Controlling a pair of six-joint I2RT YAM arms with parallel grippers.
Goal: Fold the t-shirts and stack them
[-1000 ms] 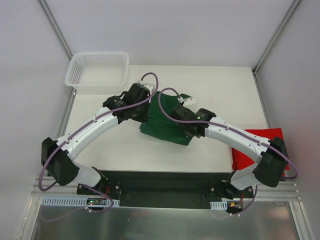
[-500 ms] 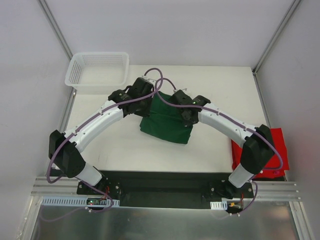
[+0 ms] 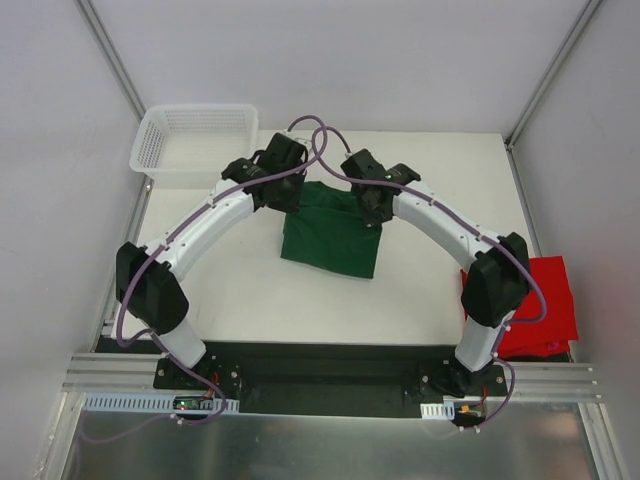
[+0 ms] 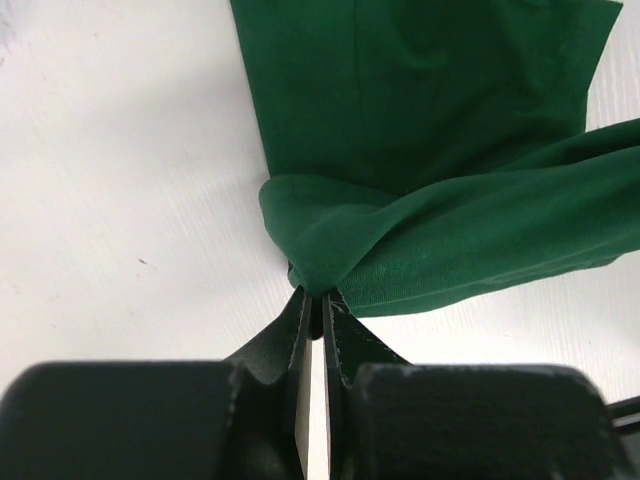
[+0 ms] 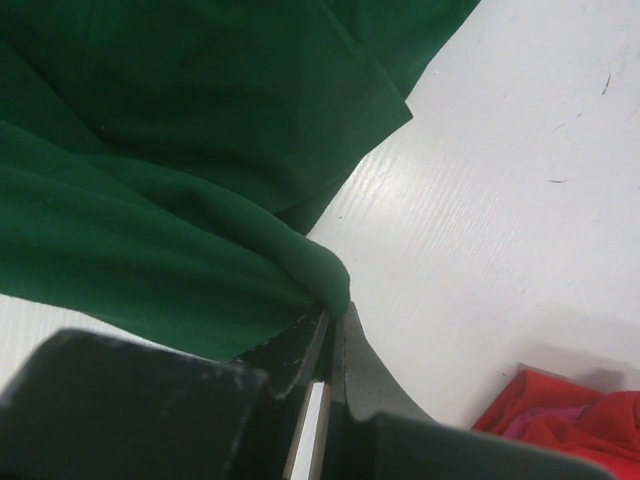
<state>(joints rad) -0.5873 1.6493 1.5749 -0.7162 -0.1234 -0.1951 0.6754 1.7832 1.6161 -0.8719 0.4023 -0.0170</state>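
Observation:
The dark green t-shirt (image 3: 330, 238) lies part-folded in the middle of the table, its near edge lifted. My left gripper (image 3: 292, 193) is shut on that edge's left corner; in the left wrist view the green t-shirt (image 4: 430, 180) bunches at the left gripper (image 4: 318, 300). My right gripper (image 3: 368, 210) is shut on the right corner, and in the right wrist view the green t-shirt (image 5: 170, 190) is pinched in the right gripper (image 5: 332, 318). The red t-shirt (image 3: 540, 305) lies crumpled at the table's right edge, and the red t-shirt (image 5: 575, 420) shows at lower right of the right wrist view.
A white mesh basket (image 3: 195, 145) stands at the table's far left corner. The white table (image 3: 220, 290) shows bare to the left of and in front of the green shirt. Grey walls and metal posts close in the sides.
Both grippers have carried the green shirt's held edge away from me, toward the far side of the table. The shirt has spread from a skewed fold into a squarer shape.

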